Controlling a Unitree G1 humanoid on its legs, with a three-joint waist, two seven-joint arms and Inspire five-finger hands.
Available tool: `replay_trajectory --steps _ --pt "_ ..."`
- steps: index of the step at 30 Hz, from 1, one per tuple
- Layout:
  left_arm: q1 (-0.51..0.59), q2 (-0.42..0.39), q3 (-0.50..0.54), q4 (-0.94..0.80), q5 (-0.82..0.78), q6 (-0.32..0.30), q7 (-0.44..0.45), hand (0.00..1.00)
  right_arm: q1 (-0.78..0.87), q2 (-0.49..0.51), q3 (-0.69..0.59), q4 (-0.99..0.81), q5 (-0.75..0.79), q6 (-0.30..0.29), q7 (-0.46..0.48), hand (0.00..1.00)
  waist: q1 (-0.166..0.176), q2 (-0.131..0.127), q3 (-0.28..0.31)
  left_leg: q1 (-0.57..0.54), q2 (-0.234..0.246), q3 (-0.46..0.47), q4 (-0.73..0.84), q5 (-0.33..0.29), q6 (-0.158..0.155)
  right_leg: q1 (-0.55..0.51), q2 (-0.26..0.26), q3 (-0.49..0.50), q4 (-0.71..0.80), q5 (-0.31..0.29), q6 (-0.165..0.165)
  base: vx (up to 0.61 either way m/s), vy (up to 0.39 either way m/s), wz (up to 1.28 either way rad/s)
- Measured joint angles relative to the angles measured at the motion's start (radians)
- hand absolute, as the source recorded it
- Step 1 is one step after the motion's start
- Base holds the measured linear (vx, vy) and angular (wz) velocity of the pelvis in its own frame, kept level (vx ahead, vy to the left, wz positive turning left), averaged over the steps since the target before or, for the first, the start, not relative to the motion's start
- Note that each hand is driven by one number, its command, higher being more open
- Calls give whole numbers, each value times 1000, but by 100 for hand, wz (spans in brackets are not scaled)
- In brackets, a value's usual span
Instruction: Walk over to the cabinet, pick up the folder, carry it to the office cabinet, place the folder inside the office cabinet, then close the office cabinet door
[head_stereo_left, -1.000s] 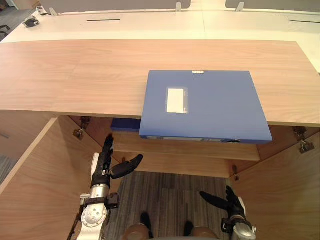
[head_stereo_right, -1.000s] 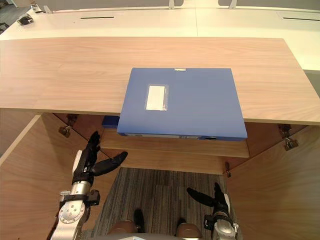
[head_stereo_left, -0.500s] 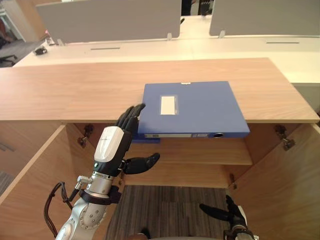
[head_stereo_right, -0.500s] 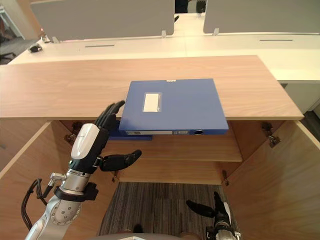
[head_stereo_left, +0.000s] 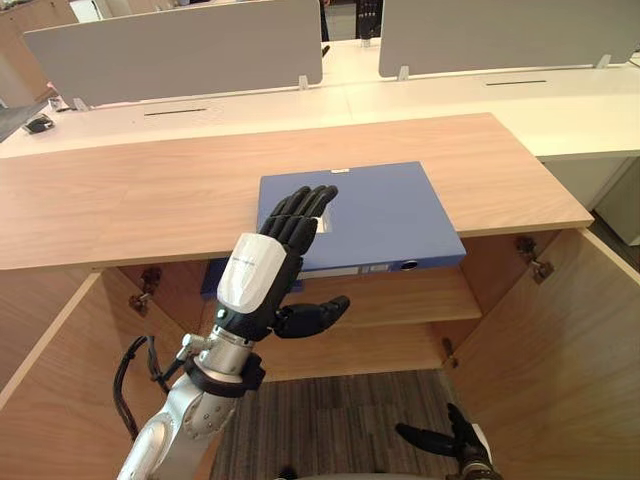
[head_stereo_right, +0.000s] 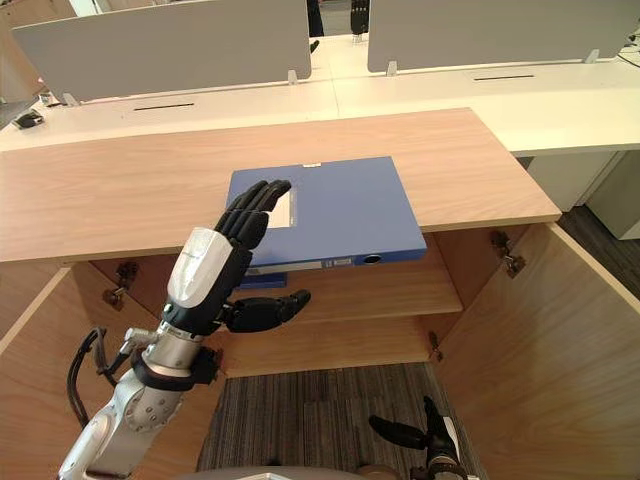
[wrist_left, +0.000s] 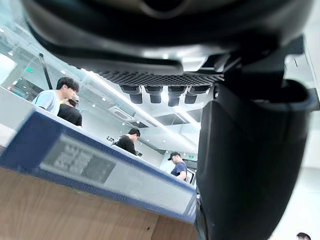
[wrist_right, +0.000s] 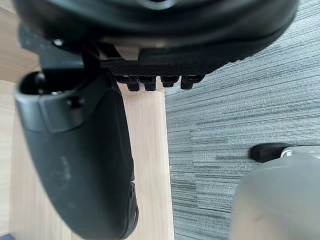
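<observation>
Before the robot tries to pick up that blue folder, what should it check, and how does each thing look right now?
1. Folder within reach, front edge overhanging the cabinet top: ok.
2. Left hand open, fingers above the folder, thumb lower: ok.
3. Fingers touching the folder: cannot tell.
4. Right hand ready to help: not ok, it hangs below the cabinet top.
5. Cabinet doors open: ok.
</observation>
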Motion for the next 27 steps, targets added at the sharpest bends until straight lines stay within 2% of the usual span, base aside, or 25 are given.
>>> replay_trajectory --steps 1,2,5,9,14,19,23,27 --pt "-10 0 -8 22 10 4 0 100 0 1 1 0 1 0 1 100 -2 0 -1 4 -1 -1 -8 3 2 1 -1 -1 0 0 0 0 0 0" --pt "-27 0 -20 63 34 18 -2 0 0 2 5 0 1 0 2 100 -6 0 -1 10 -4 -3 -20 10 3 1 -2 -2 0 0 0 0 0 0" --pt "-47 -1 -25 129 72 52 -10 0 0 1 23 -2 1 0 5 100 -17 -3 -1 9 -9 -4 -25 11 5 -5 -5 -3 -1 -2 3 -11 1 0" --pt "-104 -1 -16 134 88 68 -7 0 -1 1 33 -2 3 2 13 100 -21 -10 -4 8 -18 -5 -25 11 5 -6 -13 -1 -7 -2 9 0 0 0" --pt "-162 0 -9 125 114 63 -13 0 -12 2 35 -5 6 4 20 100 -23 -12 -4 5 -28 -5 -26 9 5 -6 -23 7 -21 3 17 14 13 -4" --pt "-147 -8 5 86 90 62 -28 0 -27 11 35 -26 50 4 30 100 -25 -15 -7 -4 -27 11 -25 8 3 -16 -22 32 -36 20 21 20 9 -14" --pt "-121 -27 3 24 58 59 -58 0 -24 15 33 -109 107 3 41 100 -26 -17 -8 -10 -25 17 -23 7 3 -26 -21 46 -42 30 23 -4 -2 -11" --pt "-54 -58 -18 -82 -80 22 -113 0 16 39 26 -353 211 -7 58 100 -28 -18 -8 -10 -26 22 -20 7 5 -31 -19 55 -41 39 27 -26 -3 -6"
